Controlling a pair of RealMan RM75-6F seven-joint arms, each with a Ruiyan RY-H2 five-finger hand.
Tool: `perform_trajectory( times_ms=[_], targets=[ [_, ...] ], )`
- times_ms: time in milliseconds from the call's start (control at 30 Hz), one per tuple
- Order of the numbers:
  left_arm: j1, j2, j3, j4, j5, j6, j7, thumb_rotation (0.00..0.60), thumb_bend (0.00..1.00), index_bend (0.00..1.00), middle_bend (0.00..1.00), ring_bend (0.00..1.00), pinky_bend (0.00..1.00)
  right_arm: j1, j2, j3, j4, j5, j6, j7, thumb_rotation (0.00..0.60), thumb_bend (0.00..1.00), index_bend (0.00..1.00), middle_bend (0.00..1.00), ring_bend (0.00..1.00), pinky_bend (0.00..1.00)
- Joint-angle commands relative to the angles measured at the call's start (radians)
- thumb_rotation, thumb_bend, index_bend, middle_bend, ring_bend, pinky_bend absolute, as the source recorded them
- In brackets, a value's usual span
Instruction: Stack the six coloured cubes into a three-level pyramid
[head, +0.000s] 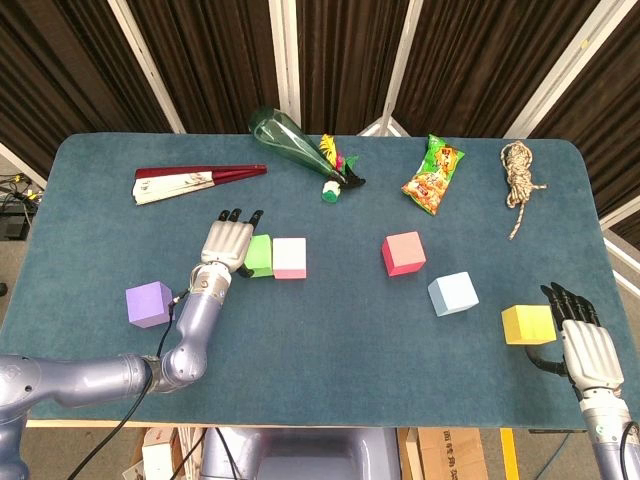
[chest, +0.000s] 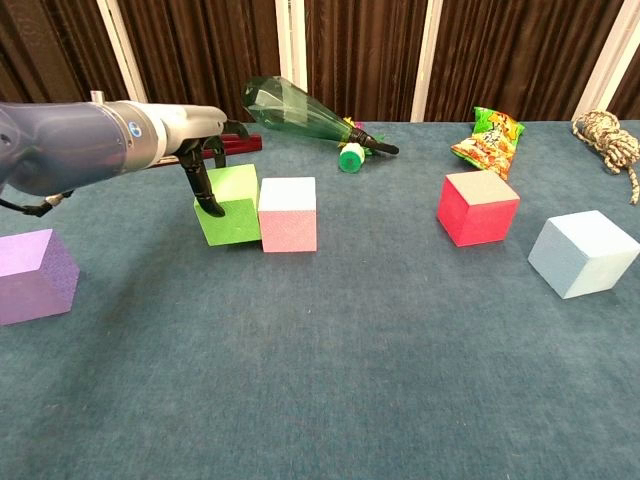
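Pressing fingers against the green cube (head: 259, 255), your left hand (head: 228, 243) holds it flush beside the pink cube (head: 290, 257) on the counter (head: 330, 330). Your right hand (head: 585, 340) rests, fingers extended, beside the yellow cube (head: 527, 324).

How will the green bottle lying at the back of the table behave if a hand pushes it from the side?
The green bottle lies on its side and looks round, so it would probably roll. Its body tapers to a narrow neck, so it may curve rather than go straight. It looks like thin, clear plastic, likely light; its smooth surface could slip against the fingers.
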Motion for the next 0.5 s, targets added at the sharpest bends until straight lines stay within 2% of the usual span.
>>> perform_trajectory(
  times_ms=[33, 500],
  targets=[
    [-0.016, -0.003, 0.012, 0.022, -0.013, -0.023, 0.013, 0.6, 0.29, 0.05, 0.41, 0.08, 0.1, 0.001, 0.0, 0.001, 0.0, 0.003, -0.001, 0.0, 0.6, 0.32, 0.0, 0.0, 0.0, 0.0],
    [-0.055, -0.022, 0.046, 0.107, -0.021, -0.096, 0.002, 0.6, 0.3, 0.05, 0.41, 0.08, 0.1, 0.006, -0.005, 0.004, -0.004, 0.022, -0.01, -0.01, 0.6, 0.32, 0.0, 0.0, 0.0, 0.0]
  ],
)
